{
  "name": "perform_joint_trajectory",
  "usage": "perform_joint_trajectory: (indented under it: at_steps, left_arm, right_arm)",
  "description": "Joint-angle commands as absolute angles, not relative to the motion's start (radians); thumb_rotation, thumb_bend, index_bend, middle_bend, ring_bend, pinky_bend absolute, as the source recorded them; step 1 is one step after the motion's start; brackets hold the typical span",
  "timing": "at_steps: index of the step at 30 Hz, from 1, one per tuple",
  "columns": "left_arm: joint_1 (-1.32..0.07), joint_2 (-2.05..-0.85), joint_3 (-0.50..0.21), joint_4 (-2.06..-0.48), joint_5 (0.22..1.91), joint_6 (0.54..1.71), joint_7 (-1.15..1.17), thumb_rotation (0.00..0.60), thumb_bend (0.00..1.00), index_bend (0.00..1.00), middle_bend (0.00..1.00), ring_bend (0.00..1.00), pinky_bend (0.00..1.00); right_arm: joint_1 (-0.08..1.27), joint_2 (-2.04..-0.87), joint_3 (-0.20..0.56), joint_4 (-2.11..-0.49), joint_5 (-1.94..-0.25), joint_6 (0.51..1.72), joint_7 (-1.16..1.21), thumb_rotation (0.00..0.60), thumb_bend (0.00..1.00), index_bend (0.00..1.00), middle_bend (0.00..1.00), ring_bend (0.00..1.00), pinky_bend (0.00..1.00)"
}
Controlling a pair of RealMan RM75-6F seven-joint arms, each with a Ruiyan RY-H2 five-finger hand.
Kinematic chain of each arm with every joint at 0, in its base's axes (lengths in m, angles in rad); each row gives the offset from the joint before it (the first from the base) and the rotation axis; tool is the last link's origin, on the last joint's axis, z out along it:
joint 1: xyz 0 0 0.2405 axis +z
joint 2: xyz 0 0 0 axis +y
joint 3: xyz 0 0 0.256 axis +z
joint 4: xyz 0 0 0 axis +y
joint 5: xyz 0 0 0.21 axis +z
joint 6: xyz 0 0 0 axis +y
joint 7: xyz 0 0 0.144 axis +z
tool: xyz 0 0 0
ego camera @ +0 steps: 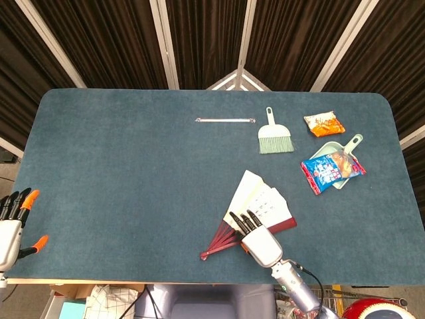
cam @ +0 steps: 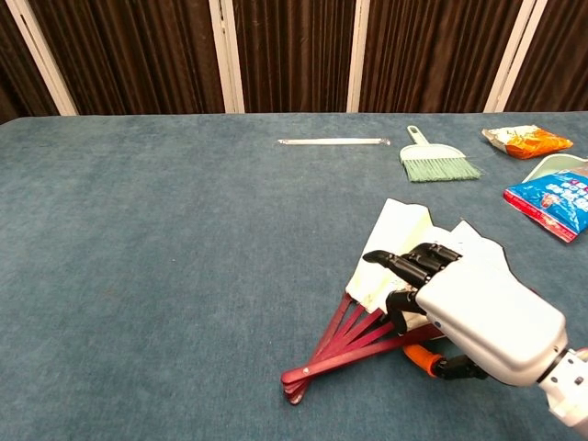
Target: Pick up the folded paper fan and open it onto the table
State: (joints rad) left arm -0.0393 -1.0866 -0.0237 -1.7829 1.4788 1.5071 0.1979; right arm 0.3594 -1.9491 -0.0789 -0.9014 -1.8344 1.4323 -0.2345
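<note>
Mostly hidden: my right hand (cam: 478,317) covers the near right part of the paper fan (ego camera: 259,203), so I cannot tell whether the thumb is under the ribs or what contact the palm makes. Dark fingers (cam: 404,266) lie extended, close together, flat on the paper leaf. Whether it grips or only presses I cannot tell. Right forearm is cut off at the near edge. My left hand (ego camera: 12,219) shows only in the head view, at the near left corner just off the table's edge, partly cropped, fingers apart, holding nothing.

Surface: blue-grey felt-like table (ego camera: 133,173), rounded corners; dark pleated curtain (ego camera: 206,40) with pale uprights behind.

Fan: near right of centre, lying on the table, partly spread. Red ribs (cam: 335,349) converge to a pivot pointing near-left; cream leaf fans out far-right, faint markings on it, illegible.

Farther right: blue snack packet (ego camera: 330,170) on a pale dustpan (ego camera: 350,147), orange packet (ego camera: 324,123), green hand brush (ego camera: 275,135). Farthest, a thin pale rod (ego camera: 225,120).
</note>
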Motion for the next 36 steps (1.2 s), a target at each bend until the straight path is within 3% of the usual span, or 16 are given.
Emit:
perform_joint_trajectory:
  at_steps: [1, 13, 24, 28, 36]
  left_arm:
    - [-0.039, -1.086, -0.023, -1.783, 1.480, 1.508, 0.197, 0.600, 0.31, 0.06, 0.02, 0.00, 0.02]
    - [-0.037, -1.082, -0.023, -1.782, 1.485, 1.514, 0.182, 0.600, 0.31, 0.06, 0.02, 0.00, 0.02]
    - [-0.038, -1.084, -0.020, -1.785, 1.492, 1.512, 0.179, 0.600, 0.31, 0.06, 0.02, 0.00, 0.02]
    - [-0.039, -1.087, -0.022, -1.783, 1.494, 1.514, 0.175, 0.600, 0.31, 0.06, 0.02, 0.00, 0.02]
    - [-0.047, -1.096, -0.016, -1.768, 1.524, 1.511, 0.154, 0.600, 0.31, 0.06, 0.02, 0.00, 0.02]
  right_arm:
    - [0.362, -1.945, -0.080, -0.916, -1.833, 1.438, -0.215, 0.600, 0.43, 0.62, 0.14, 0.24, 0.21]
    - [0.371, -1.907, -0.075, -0.971, -1.816, 1.450, -0.127, 0.600, 0.49, 0.74, 0.17, 0.25, 0.21]
    - [0.447, -1.695, 0.033, -1.261, -1.801, 1.482, -0.033, 0.600, 0.52, 0.77, 0.19, 0.26, 0.22]
    - [0.497, -1.569, 0.086, -1.459, -1.775, 1.414, -0.061, 0.600, 0.52, 0.77, 0.19, 0.26, 0.22]
    - [0.623, -1.280, 0.212, -1.875, -1.540, 1.100, 0.013, 0.600, 0.52, 0.77, 0.19, 0.26, 0.22]
